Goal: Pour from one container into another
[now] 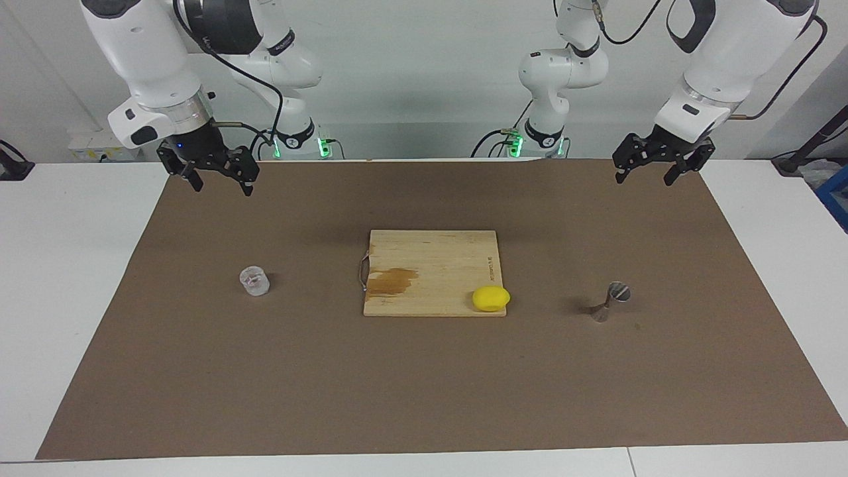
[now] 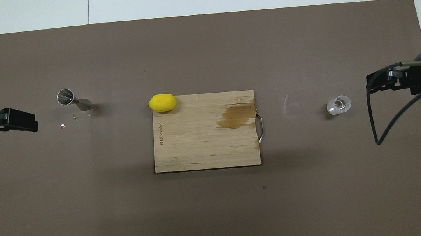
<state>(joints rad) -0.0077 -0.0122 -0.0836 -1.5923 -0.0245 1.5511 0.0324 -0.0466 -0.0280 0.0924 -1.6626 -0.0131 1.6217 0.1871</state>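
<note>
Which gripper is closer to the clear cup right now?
Right. The right gripper hangs open above the mat near the clear cup; the left gripper waits over the jigger's end.

Yellow lemon [image 1: 491, 299], stained pale-wood board [image 1: 430, 265], brown mat [image 1: 199, 371].

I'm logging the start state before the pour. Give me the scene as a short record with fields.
clear cup: upright on the brown mat, toward the right arm's end
jigger: upright on the mat, toward the left arm's end
cutting board: mid-table, stained, between cup and jigger
lemon: on the board's corner nearest the jigger
left gripper: open, raised, holding nothing
right gripper: open, raised, holding nothing
</note>
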